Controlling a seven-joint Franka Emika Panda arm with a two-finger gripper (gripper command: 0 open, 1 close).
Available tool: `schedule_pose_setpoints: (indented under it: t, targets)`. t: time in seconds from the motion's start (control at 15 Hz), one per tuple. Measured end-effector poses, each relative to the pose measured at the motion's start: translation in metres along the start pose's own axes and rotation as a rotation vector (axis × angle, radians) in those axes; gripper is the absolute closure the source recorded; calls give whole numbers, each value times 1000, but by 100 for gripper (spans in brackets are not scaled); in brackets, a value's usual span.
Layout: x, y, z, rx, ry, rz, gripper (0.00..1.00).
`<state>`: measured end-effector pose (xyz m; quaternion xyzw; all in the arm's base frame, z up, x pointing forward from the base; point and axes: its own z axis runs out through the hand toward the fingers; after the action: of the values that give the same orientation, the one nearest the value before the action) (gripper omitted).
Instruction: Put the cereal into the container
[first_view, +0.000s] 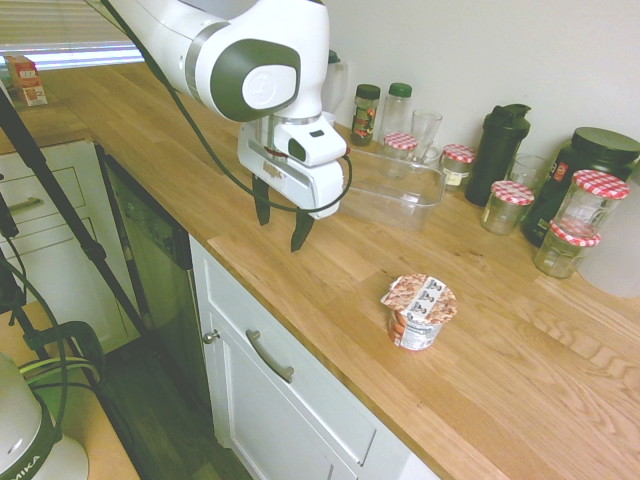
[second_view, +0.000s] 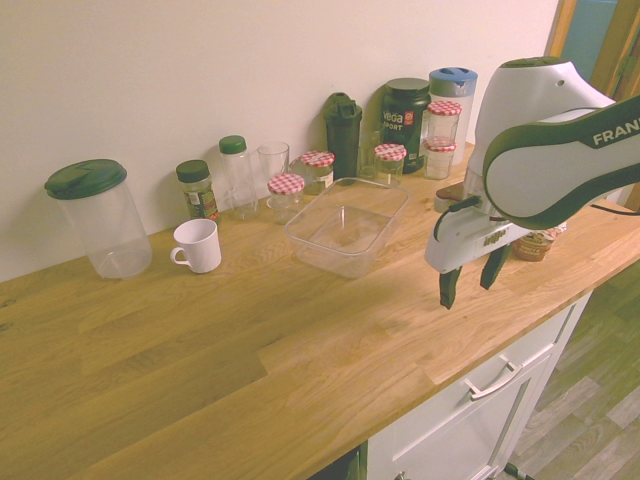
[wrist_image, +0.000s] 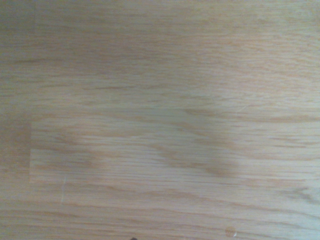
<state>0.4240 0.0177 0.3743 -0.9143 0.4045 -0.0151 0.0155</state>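
so the cereal cup (first_view: 417, 313) is upright on the counter (first_view: 300, 290), well apart from the open, empty gripper (first_view: 281, 220), and I'd guess it's light with squishy sides, so grab it gently round the body, below that easily dented foil lid (first_view: 420, 298)

Cereal (first_view: 419, 312) apart from container (second_view: 347, 228)
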Motion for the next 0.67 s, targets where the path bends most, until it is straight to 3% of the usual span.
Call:
schedule_pose_setpoints:
  t: [0.2,0.67]
  targets:
    - [2,-2,-3,46,29,38,0]
    - [-6,52,-25,197,191,357,0]
